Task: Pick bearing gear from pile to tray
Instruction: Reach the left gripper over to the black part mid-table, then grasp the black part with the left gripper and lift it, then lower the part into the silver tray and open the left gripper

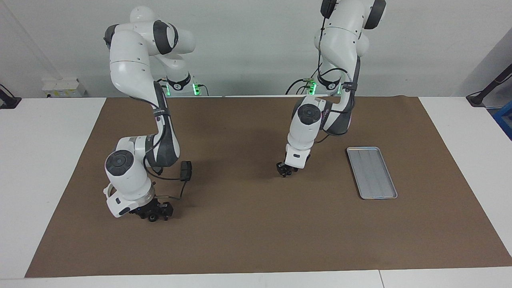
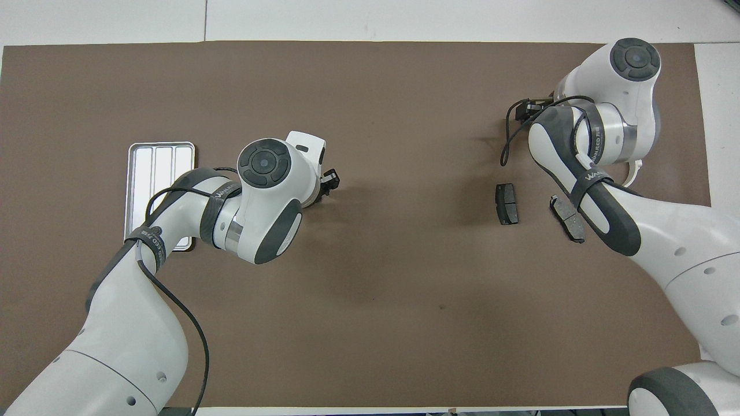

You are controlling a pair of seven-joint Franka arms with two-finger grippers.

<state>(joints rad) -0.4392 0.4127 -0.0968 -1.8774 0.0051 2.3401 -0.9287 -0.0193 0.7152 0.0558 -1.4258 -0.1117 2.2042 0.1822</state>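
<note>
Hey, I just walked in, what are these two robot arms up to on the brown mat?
Two arms are meant to move small parts into a metal tray, which has nothing in it yet. The left pincer is down at the mat mid-table; whether it grips anything can't be seen. The right pincer hangs low at its own end, near two brake pads.

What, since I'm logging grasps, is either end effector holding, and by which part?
Cannot be told for the left end effector, which is low at the mat, hiding any grip; the right end effector is open and holds nothing.
</note>
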